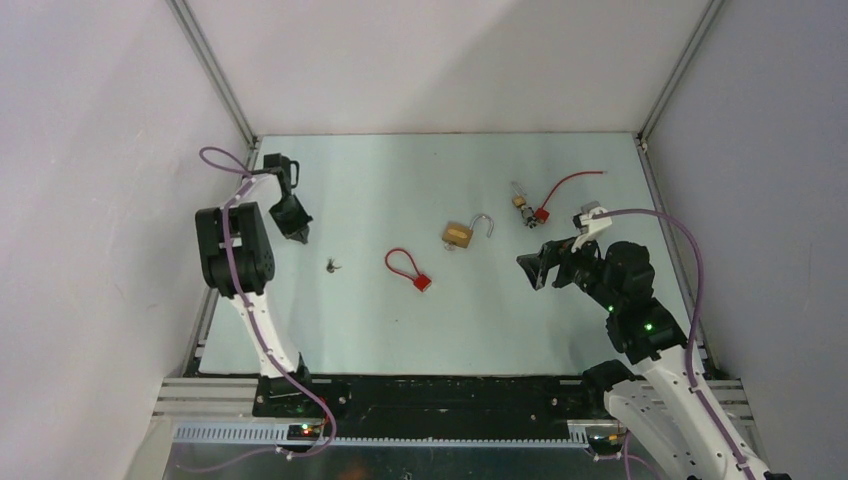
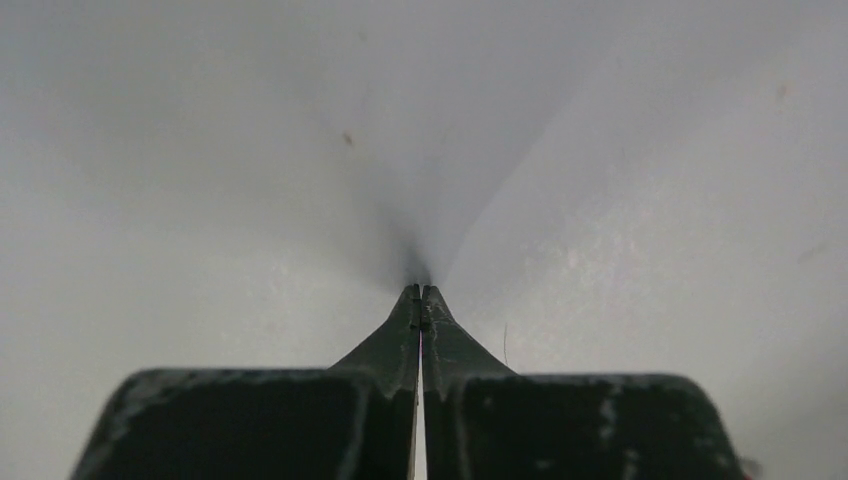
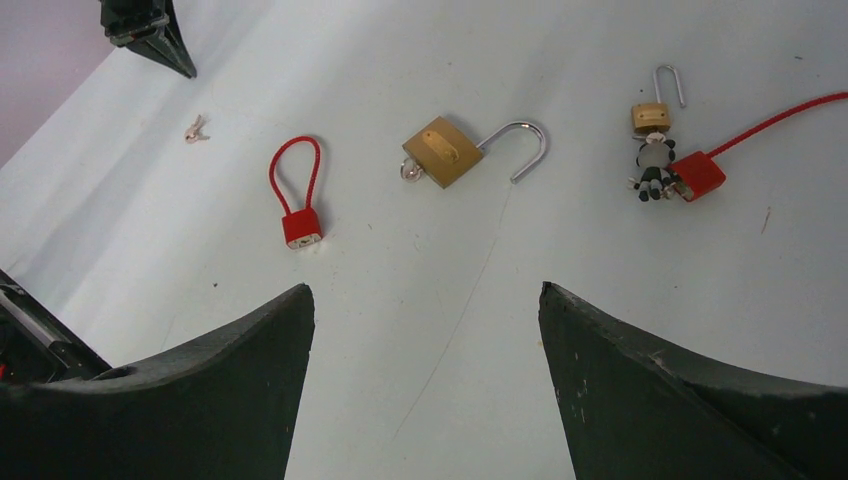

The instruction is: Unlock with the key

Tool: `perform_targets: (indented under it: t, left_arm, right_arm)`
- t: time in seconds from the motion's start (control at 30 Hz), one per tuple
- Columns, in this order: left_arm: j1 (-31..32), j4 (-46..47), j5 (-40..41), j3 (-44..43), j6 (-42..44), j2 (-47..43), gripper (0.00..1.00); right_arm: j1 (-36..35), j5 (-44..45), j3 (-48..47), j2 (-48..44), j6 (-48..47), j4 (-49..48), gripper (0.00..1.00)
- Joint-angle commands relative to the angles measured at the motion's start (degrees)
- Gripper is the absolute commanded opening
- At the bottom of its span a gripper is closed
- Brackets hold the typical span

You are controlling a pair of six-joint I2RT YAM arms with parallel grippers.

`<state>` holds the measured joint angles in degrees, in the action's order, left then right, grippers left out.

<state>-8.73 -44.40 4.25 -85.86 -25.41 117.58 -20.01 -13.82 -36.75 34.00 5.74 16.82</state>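
left end effector (image 2: 420, 296): pressed together, gripping nothing, tips down close to the worktop (image 1: 400, 330) at its far left
right end effector (image 3: 422, 292): spread wide, empty, raised over the right side
key (image 1: 331, 265): flat on the worktop, near the left end effector, between it and the red lock (image 1: 408, 270), touching neither
padlock (image 1: 458, 235): brass, mid-worktop, shackle swung open, well apart from the key
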Motion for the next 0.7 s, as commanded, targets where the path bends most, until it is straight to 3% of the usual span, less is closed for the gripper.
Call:
perform_targets:
  t: [0.0, 0.1, 0.17, 0.2, 0.33, 0.67]
  left_arm:
    - [3.62, -2.0, -3.62, 3.19, 0.28, -8.17, 0.0]
    - [6.49, -1.99, -3.8, 6.83, 0.04, -11.69, 0.0]
    - [9.18, -1.89, -3.77, 8.8, 0.41, -14.24, 0.14]
    - [11.3, -1.9, -2.94, 10.17, 0.5, -14.71, 0.29]
    - [14.36, -1.88, 0.72, 13.04, -0.95, -15.69, 0.52]
    - [14.17, -1.62, 3.59, 12.23, -1.06, -11.74, 0.54]
  right_arm:
    - [0.15, -0.48, -0.25, -0.77, -0.08, -2.81, 0.85]
    - [0.16, -1.18, -0.26, -0.9, 0.24, -3.48, 0.85]
    - [0.17, -1.62, -0.26, -0.92, 0.5, -3.73, 0.85]
    - [0.17, -1.88, -0.25, -0.99, 0.79, -3.7, 0.85]
    - [0.14, -2.44, -0.25, -1.56, 2.37, -3.42, 0.85]
    - [0.06, -2.64, -0.25, -4.87, 3.67, 0.59, 0.85]
